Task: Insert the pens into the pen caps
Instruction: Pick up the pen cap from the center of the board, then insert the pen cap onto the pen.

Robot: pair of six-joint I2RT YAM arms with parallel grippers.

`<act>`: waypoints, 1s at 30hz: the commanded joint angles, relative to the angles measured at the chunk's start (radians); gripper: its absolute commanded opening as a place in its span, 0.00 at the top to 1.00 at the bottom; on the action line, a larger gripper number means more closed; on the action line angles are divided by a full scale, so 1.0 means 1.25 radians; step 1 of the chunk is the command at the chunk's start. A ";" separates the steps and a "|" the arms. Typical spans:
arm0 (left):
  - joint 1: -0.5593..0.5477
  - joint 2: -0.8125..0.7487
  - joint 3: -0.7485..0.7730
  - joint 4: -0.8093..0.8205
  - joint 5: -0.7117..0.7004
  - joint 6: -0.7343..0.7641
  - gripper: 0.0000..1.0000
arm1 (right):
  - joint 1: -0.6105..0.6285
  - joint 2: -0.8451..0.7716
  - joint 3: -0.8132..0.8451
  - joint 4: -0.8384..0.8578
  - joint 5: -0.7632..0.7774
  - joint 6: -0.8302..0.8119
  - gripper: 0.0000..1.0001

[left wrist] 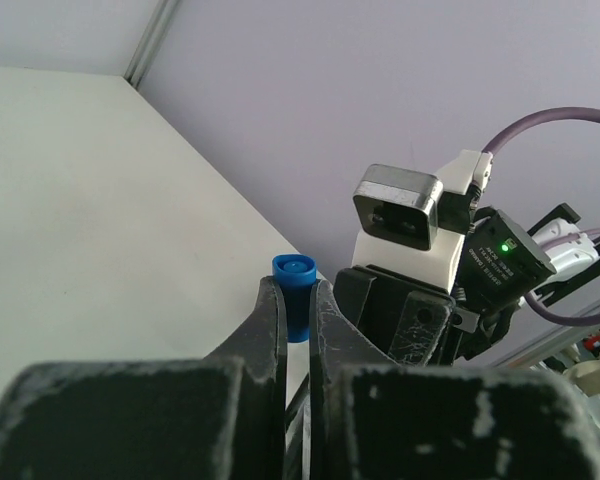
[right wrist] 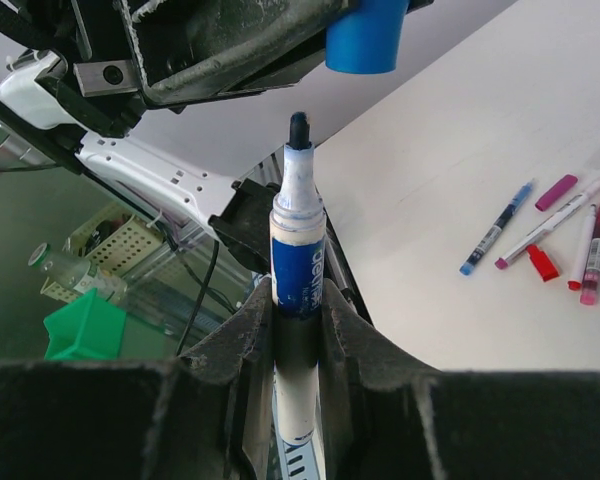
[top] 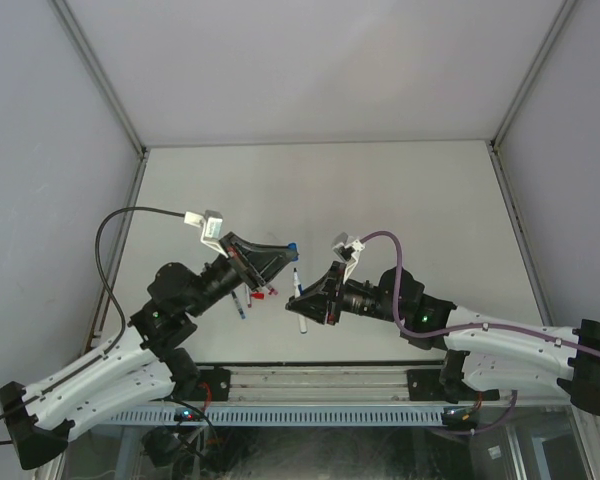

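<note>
Right wrist shows blue pen (right wrist: 298, 260); left wrist only blue cap (left wrist: 296, 300).

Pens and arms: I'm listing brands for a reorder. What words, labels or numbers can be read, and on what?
"deli", white, running along the blue label of the pen in the right gripper; last letter unsure.
Print on the black module with the green light: too blurred to read.
Loose pens: markings too small.
Cap: none.
</note>
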 commanded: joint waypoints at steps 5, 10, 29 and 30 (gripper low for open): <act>0.002 -0.002 0.000 0.055 0.037 -0.012 1.00 | 0.007 -0.010 0.037 0.030 0.022 -0.008 1.00; 0.002 -0.009 -0.007 0.056 0.043 -0.014 1.00 | 0.007 -0.017 0.037 0.027 0.036 -0.009 1.00; 0.002 0.026 -0.030 0.083 0.084 -0.028 1.00 | 0.007 -0.033 0.037 0.018 0.059 -0.005 1.00; 0.001 0.028 -0.033 0.088 0.089 -0.030 1.00 | 0.007 -0.034 0.037 0.016 0.062 -0.005 1.00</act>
